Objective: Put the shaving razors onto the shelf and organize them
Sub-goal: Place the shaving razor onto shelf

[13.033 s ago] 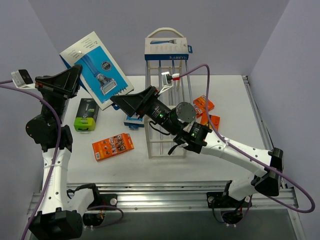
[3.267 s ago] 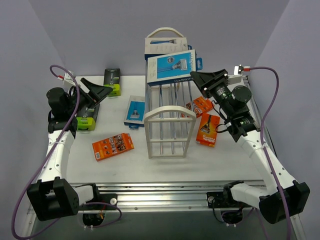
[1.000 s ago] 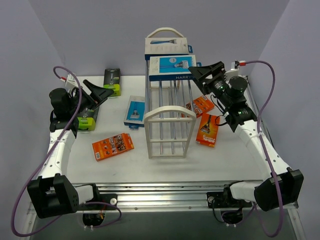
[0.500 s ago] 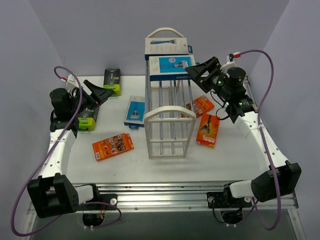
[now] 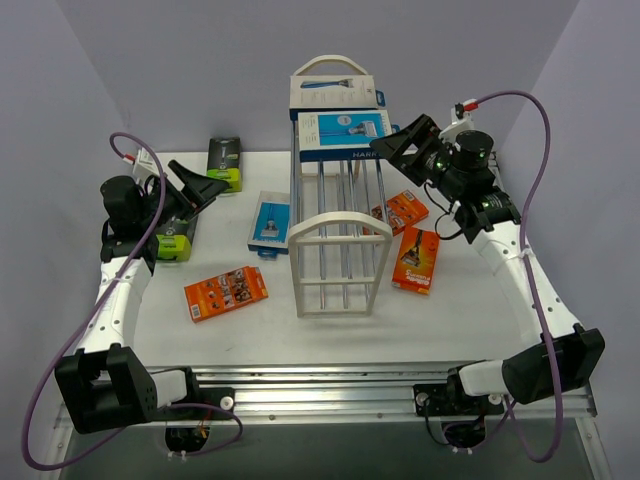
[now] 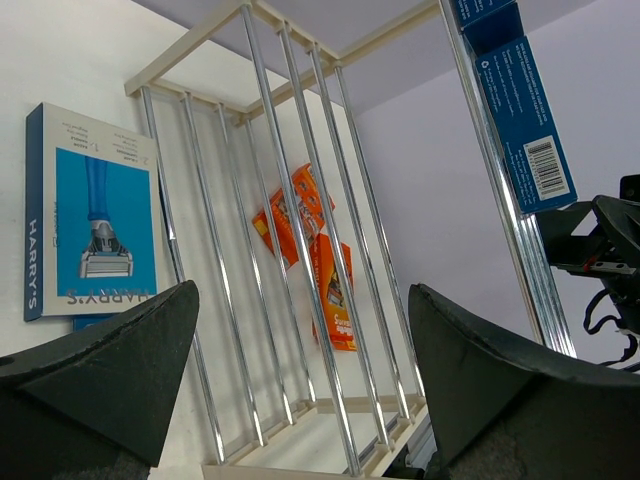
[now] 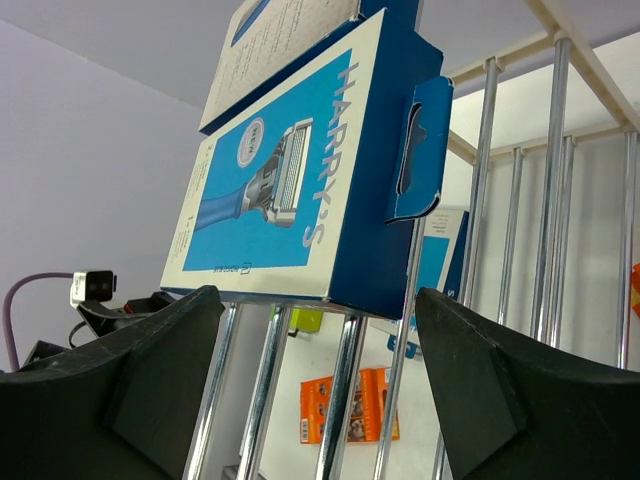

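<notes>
Top external view: shelf (image 5: 335, 225) mid-table, with a blue box (image 5: 345, 133) on its upper bars at the far end and a second blue box (image 5: 333, 95) just behind it.
Right gripper (image 5: 400, 150): jaws spread wide and holding nothing, just beside the blue box's right edge; the wrist view shows the box ahead of the fingers, apart from both.
Change: a few seconds ago this gripper was carrying the blue box in at a tilt — now the box lies level on the bars and the jaws have let go.
Meaning: one more razor looks placed; the release seems complete, since the box rests on the bars unaided.
Left gripper (image 5: 205, 185): jaws wide, empty, hovering over the table's left side and facing the shelf.
Still on the table (image 5: 470, 310): three orange boxes (image 5: 226, 292), two green boxes (image 5: 172, 240) and a small blue box (image 5: 270, 220) — most of the task remains.
Next, by judgement: back the right arm clear without nudging the box, then go for an orange box near it.
</notes>
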You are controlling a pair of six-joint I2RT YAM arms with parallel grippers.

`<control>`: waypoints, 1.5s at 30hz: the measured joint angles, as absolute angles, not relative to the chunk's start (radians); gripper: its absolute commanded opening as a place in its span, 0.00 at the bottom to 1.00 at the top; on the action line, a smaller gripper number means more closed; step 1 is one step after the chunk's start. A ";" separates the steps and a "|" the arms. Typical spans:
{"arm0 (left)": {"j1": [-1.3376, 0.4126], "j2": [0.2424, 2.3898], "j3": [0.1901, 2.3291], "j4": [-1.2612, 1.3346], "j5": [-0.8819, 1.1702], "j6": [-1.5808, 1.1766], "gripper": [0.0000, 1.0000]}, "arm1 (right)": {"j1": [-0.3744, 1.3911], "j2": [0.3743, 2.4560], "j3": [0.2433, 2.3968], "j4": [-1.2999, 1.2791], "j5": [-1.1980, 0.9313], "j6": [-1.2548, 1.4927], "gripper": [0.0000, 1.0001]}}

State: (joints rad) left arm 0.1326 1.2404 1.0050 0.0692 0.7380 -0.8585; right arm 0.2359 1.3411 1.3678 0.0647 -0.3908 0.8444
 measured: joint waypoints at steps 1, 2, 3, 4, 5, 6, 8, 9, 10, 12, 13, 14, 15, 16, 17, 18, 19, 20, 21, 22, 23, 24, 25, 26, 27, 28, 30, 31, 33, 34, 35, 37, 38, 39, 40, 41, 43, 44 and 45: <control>0.133 1.240 1.005 0.070 0.738 -0.857 0.94 | 0.236 1.341 1.371 0.060 -0.391 0.838 0.74; 0.133 1.240 1.005 0.069 0.738 -0.856 0.94 | 0.236 1.341 1.377 0.053 -0.391 0.831 0.74; 0.133 1.240 1.005 0.069 0.738 -0.856 0.94 | 0.236 1.342 1.380 0.049 -0.391 0.827 0.74; 0.133 1.241 1.005 0.069 0.738 -0.855 0.94 | 0.236 1.345 1.386 0.045 -0.391 0.820 0.74; 0.133 1.241 1.005 0.069 0.738 -0.855 0.94 | 0.237 1.348 1.393 0.041 -0.391 0.814 0.74; 0.133 1.242 1.005 0.069 0.738 -0.855 0.94 | 0.237 1.352 1.398 0.041 -0.391 0.809 0.73; 0.133 1.244 1.005 0.070 0.738 -0.855 0.94 | 0.242 1.357 1.401 0.040 -0.391 0.803 0.73; 0.133 1.245 1.005 0.070 0.738 -0.855 0.94 | 0.244 1.359 1.401 0.038 -0.391 0.801 0.73; 0.133 1.246 1.005 0.069 0.738 -0.855 0.94 | 0.246 1.361 1.401 0.038 -0.391 0.799 0.73; 0.133 1.247 1.002 0.070 0.738 -0.855 0.94 | 0.252 1.369 1.405 0.036 -0.391 0.797 0.73; 0.133 1.248 1.000 0.070 0.738 -0.855 0.94 | 0.258 1.376 1.411 0.034 -0.391 0.794 0.73; 0.133 1.248 0.999 0.069 0.738 -0.855 0.94 | 0.263 1.382 1.414 0.034 -0.390 0.791 0.73; 0.133 1.249 0.997 0.070 0.738 -0.855 0.94 | 0.268 1.387 1.418 0.033 -0.390 0.789 0.73; 0.133 1.250 0.996 0.070 0.738 -0.855 0.94 | 0.273 1.391 1.420 0.033 -0.390 0.787 0.73; 0.133 1.251 0.995 0.069 0.738 -0.855 0.94 | 0.278 1.396 1.423 0.031 -0.390 0.785 0.73; 0.133 1.251 0.994 0.070 0.738 -0.855 0.94 | 0.284 1.400 1.428 0.030 -0.389 0.783 0.73; 0.133 1.253 0.994 0.070 0.738 -0.855 0.94 | 0.290 1.405 1.433 0.028 -0.388 0.781 0.73; 0.133 1.253 0.994 0.070 0.738 -0.855 0.94 | 0.297 1.409 1.440 0.022 -0.382 0.778 0.73; 0.133 1.254 0.994 0.070 0.738 -0.855 0.94 | 0.303 1.412 1.447 0.017 -0.379 0.775 0.73; 0.133 1.256 0.994 0.070 0.738 -0.855 0.94 | 0.310 1.416 1.456 0.012 -0.375 0.771 0.73; 0.133 1.257 0.994 0.070 0.738 -0.855 0.94 | 0.315 1.420 1.465 0.007 -0.369 0.764 0.73; 0.133 1.258 0.994 0.070 0.738 -0.855 0.94 | 0.321 1.422 1.468 0.003 -0.366 0.760 0.73; 0.133 1.258 0.994 0.070 0.738 -0.855 0.94 | 0.325 1.423 1.470 -0.001 -0.363 0.756 0.73; 0.133 1.258 0.994 0.070 0.738 -0.855 0.94 | 0.329 1.423 1.473 -0.007 -0.358 0.754 0.73; 0.133 1.259 0.994 0.070 0.738 -0.855 0.94 | 0.329 1.424 1.474 -0.010 -0.355 0.752 0.73; 0.133 1.259 0.994 0.070 0.738 -0.855 0.94 | 0.330 1.424 1.474 -0.012 -0.355 0.750 0.73; 0.133 1.260 0.994 0.070 0.738 -0.855 0.94 | 0.330 1.427 1.475 -0.012 -0.352 0.749 0.73; 0.133 1.261 0.994 0.070 0.738 -0.855 0.94 | 0.331 1.430 1.477 -0.012 -0.352 0.748 0.73; 0.133 1.262 0.994 0.070 0.739 -0.855 0.94 | 0.333 1.438 1.483 -0.012 -0.349 0.744 0.73; 0.133 1.263 0.994 0.070 0.739 -0.855 0.94 | 0.334 1.441 1.484 -0.012 -0.348 0.741 0.73; 0.133 1.264 0.994 0.070 0.739 -0.855 0.94 | 0.336 1.444 1.486 -0.012 -0.348 0.739 0.73; 0.133 1.267 0.994 0.070 0.739 -0.855 0.94 | 0.336 1.451 1.495 -0.013 -0.348 0.733 0.73; 0.133 1.269 0.994 0.070 0.739 -0.855 0.94 | 0.336 1.453 1.498 -0.017 -0.348 0.728 0.73; 0.133 1.271 0.994 0.070 0.739 -0.855 0.94 | 0.336 1.454 1.502 -0.023 -0.348 0.725 0.73; 0.133 1.272 0.994 0.070 0.739 -0.855 0.94 | 0.336 1.457 1.509 -0.032 -0.348 0.722 0.73; 0.133 1.274 0.994 0.070 0.739 -0.855 0.94 | 0.336 1.460 1.517 -0.039 -0.348 0.715 0.74; 0.133 1.276 0.993 0.070 0.739 -0.855 0.94 | 0.336 1.468 1.534 -0.056 -0.348 0.702 0.74; 0.133 1.277 0.993 0.070 0.739 -0.855 0.94 | 0.336 1.471 1.542 -0.065 -0.348 0.697 0.74; 0.133 1.278 0.993 0.070 0.739 -0.855 0.94 | 0.336 1.473 1.547 -0.071 -0.348 0.690 0.75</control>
